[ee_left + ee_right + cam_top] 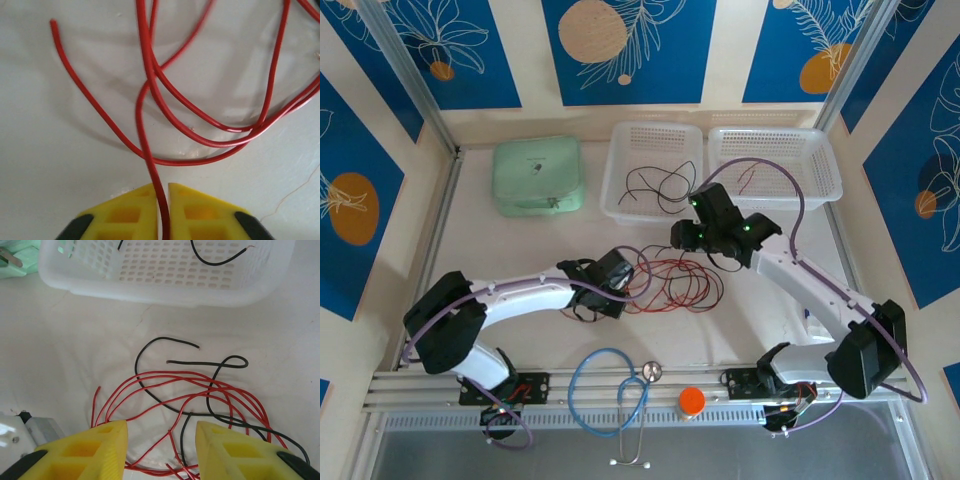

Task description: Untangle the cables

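Red and black cables (682, 282) lie tangled on the table (550, 335) between the arms. The left hand (161, 195) is clamped on one red strand (145, 125); the right hand (161, 432) hangs apart above them. Pulling could cinch the crossings and drag the rest along.

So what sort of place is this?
Likely a robotics test booth: left arm and right arm bolted to a white table, printed blue panels around it, practice props like tangled red cables and a stethoscope.

Bright, even light from above washes the white tabletop (550, 340); shadows stay soft. In the left wrist view, red cables (147, 85) blur toward twelve o'clock, with pale glare near two o'clock.
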Motion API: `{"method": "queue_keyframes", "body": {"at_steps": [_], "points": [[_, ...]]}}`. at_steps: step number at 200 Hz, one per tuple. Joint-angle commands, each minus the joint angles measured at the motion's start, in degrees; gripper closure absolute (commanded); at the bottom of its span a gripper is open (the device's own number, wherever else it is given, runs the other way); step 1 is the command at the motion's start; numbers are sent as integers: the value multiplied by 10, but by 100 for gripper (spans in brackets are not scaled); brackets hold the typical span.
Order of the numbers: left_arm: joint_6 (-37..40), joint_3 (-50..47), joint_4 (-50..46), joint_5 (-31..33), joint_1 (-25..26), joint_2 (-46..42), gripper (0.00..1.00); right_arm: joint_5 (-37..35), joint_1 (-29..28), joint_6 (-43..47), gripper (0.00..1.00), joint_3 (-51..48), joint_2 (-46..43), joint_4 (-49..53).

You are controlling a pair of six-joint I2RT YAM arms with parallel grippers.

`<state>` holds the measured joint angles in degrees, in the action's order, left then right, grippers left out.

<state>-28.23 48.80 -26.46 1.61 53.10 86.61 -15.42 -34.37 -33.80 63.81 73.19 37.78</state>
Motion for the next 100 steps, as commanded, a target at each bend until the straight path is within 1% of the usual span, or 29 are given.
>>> {"method": "queue_keyframes", "body": {"at_steps": [1, 13, 34, 61, 78, 100], "points": [[4, 13, -13, 18, -2, -31, 100, 18, -6, -20, 59, -17, -23, 6], [8, 26, -26, 30, -3, -53, 100, 51, -8, -28, 59, -29, -30, -5], [21, 68, -69, 46, -2, -97, 100, 129, -15, -52, 59, -56, -26, -44], [51, 146, -131, 31, -3, -151, 100, 203, -24, -101, 58, -84, 6, -113], [70, 190, -158, 20, -3, -175, 100, 214, -34, -124, 57, -87, 37, -146], [85, 238, -189, 17, -2, -188, 100, 199, -52, -141, 57, -76, 78, -172]]}}
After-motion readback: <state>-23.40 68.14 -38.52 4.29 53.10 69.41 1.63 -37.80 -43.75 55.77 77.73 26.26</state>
